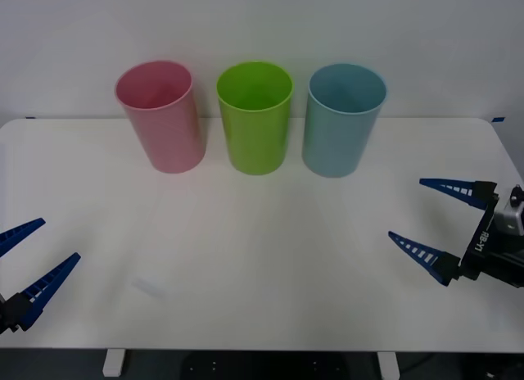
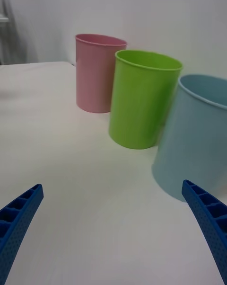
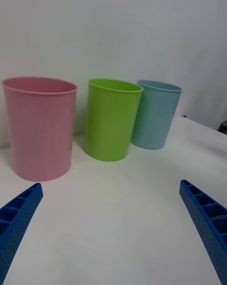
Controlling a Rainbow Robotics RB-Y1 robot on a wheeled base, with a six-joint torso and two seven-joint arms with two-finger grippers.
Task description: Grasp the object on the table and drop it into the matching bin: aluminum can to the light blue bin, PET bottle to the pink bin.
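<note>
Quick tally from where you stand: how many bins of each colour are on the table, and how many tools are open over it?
Pink bin: 1
Lime green bin: 1
Light blue bin: 1
Open tools: 2, the left tool at the table's near left edge, the right tool at its right edge
Total: 3 bins, 2 tools

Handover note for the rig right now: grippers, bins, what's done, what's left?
Left gripper: open, holding nothing, raised at the table's near left edge.
Right gripper: open, holding nothing, at the right edge, nearest the light blue bin.
Bins stand upright in a row at the back: pink bin, lime green bin, light blue.
Done: can't confirm a drop; bin bottoms are hidden.
Left: find the can; none lies on the tabletop.
</note>
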